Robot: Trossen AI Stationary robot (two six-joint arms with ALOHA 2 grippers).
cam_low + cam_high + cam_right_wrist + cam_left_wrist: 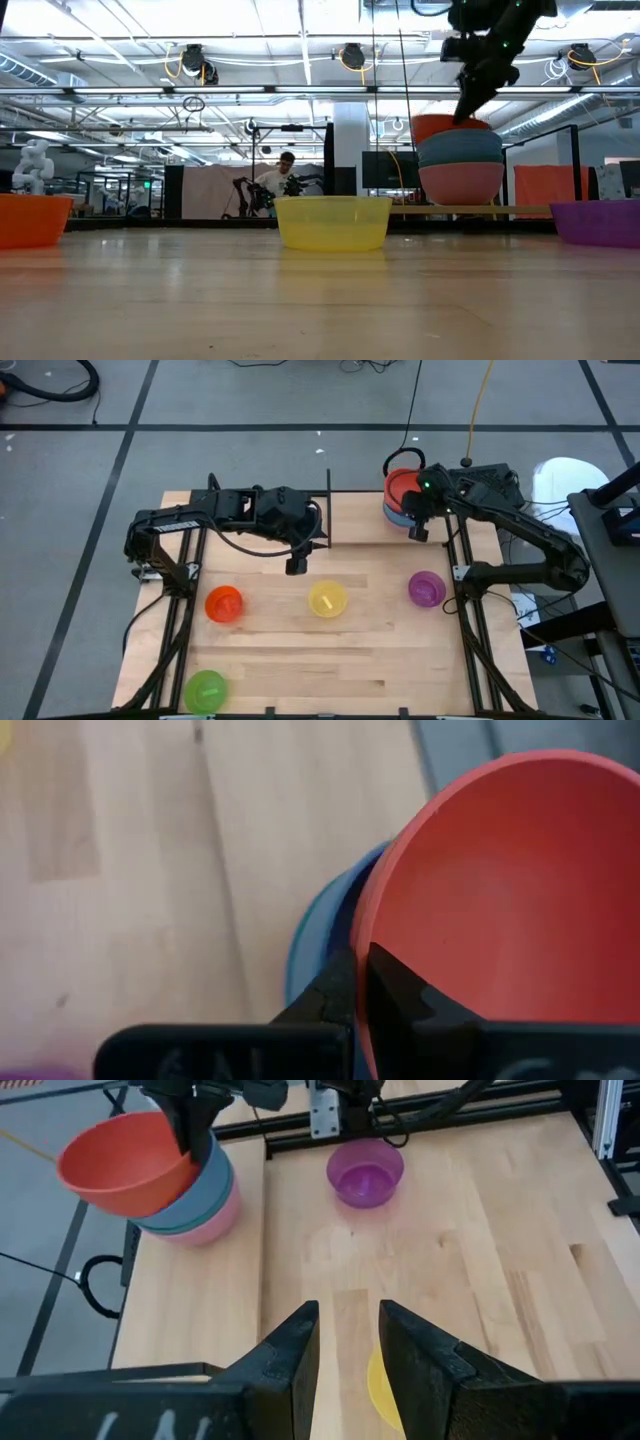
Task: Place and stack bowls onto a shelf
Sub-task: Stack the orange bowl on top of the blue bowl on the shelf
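Right gripper (358, 982) pinches the red bowl's (500, 890) rim, tilted over the blue/teal/pink stack (200, 1210) on the shelf (480, 209), table's 1 o'clock corner. Risk: released tilted, red could slide off (stack looks unsteady). Left gripper (348, 1342) part open, idle mid-table. Count: four stacked with red; loose orange (224, 603), yellow (327, 600), purple (426, 588), green (206, 689), one each.

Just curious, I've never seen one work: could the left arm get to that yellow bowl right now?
Probably yes. The left gripper hangs part open well above the yellow bowl, with only air between them.
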